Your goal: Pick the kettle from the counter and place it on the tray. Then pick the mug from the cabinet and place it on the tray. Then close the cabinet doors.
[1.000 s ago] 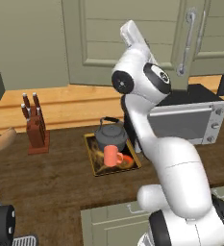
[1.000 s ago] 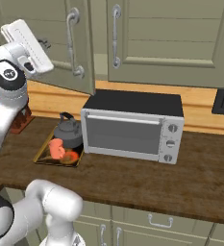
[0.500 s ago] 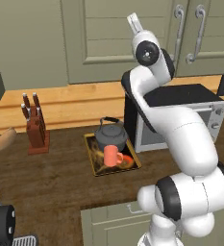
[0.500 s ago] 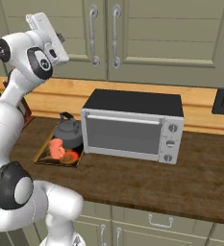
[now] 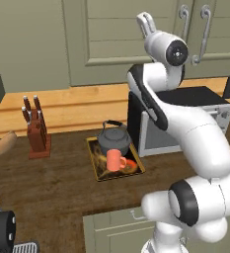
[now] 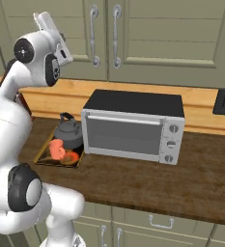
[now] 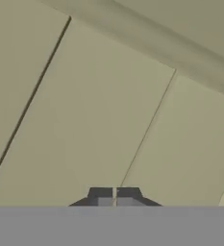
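The kettle [image 5: 113,141] is sitting on the tray [image 5: 97,170], well below the hand [image 5: 147,21], and the mug [image 5: 115,160] is standing on the same tray, touching or just in front of the kettle, with its handle to one side. The tray is lying on the dark counter [image 5: 57,192], just beside a toaster oven [image 6: 133,125]. From the right base view the kettle [image 6: 68,132], the mug [image 6: 56,148] and the tray [image 6: 41,157] are showing far beneath the hand [image 6: 45,20], left of the oven.

The hand is pointing forward, raised high in front of the cabinet doors [image 6: 147,34], and is holding nothing. In the hand view its two dark fingertips [image 7: 100,194] are sitting pressed together, with only a thin line between them, and are facing flat grey-green door panels [image 7: 108,110] at close range; whether they are touching the panel I cannot tell. The doors are lying shut, their two curved bar handles [image 6: 104,36] side by side, off to the side of the hand at about its height.

Far below the hand, a knife block [image 5: 35,131] is standing on the counter, well apart from the tray
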You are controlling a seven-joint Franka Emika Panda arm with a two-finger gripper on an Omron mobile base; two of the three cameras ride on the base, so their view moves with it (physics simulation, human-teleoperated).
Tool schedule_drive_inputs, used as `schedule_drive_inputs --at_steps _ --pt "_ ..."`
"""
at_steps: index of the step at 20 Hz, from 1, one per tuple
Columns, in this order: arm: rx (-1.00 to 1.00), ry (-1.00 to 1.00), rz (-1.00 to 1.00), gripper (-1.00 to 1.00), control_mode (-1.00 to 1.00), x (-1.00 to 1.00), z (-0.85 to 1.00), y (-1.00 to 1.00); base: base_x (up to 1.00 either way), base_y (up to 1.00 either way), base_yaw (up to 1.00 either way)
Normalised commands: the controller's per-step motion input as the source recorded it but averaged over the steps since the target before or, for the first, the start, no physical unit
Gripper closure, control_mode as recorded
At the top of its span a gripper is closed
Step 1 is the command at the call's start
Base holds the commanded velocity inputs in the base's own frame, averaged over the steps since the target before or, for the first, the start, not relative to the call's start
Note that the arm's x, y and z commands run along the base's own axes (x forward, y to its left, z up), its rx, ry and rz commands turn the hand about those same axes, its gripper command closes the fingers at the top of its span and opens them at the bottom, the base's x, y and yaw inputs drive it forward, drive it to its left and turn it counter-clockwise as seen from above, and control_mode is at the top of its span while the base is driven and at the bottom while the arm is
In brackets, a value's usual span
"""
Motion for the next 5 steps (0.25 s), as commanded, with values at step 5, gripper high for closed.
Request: schedule_drive_inputs --at_steps 5 --pt "0.09 0.09 0.2 1.0 -1.0 0.65 -0.32 -0.2 0.0 0.0 0.0"
